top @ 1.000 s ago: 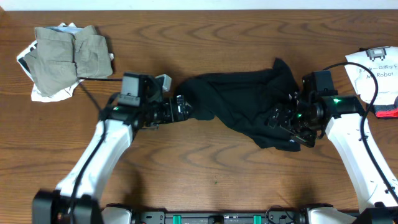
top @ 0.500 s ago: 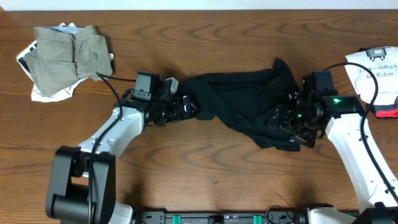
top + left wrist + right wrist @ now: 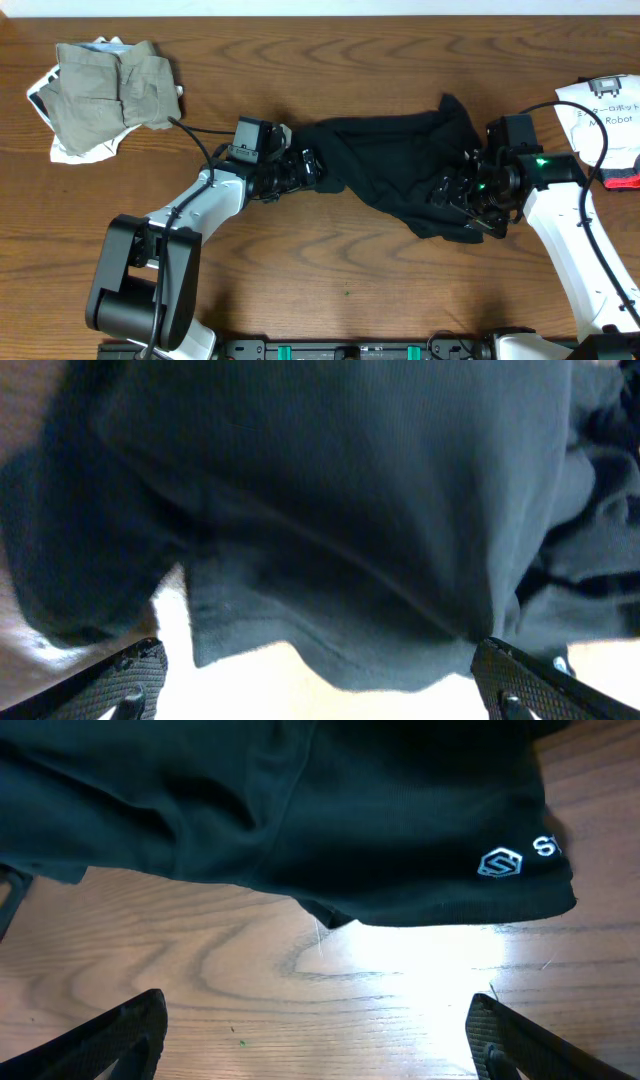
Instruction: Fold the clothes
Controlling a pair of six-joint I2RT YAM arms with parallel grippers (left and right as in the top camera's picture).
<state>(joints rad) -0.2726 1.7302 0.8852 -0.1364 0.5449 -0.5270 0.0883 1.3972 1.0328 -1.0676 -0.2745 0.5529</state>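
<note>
The black shirt lies crumpled across the middle of the table. My left gripper is open at its left end; in the left wrist view the black cloth fills the frame just ahead of the spread fingers. My right gripper is open at the shirt's right lower edge; in the right wrist view the hem with a small white logo lies just beyond the open fingers, with bare wood between them. Folded khaki-grey clothes lie on a white printed garment at the far left.
White paper with print and a red object sit at the right edge. The wooden table shows in front of the shirt. Cables run along both arms.
My left gripper has moved right, up to the shirt's left end. The right arm and the shirt have hardly moved.
</note>
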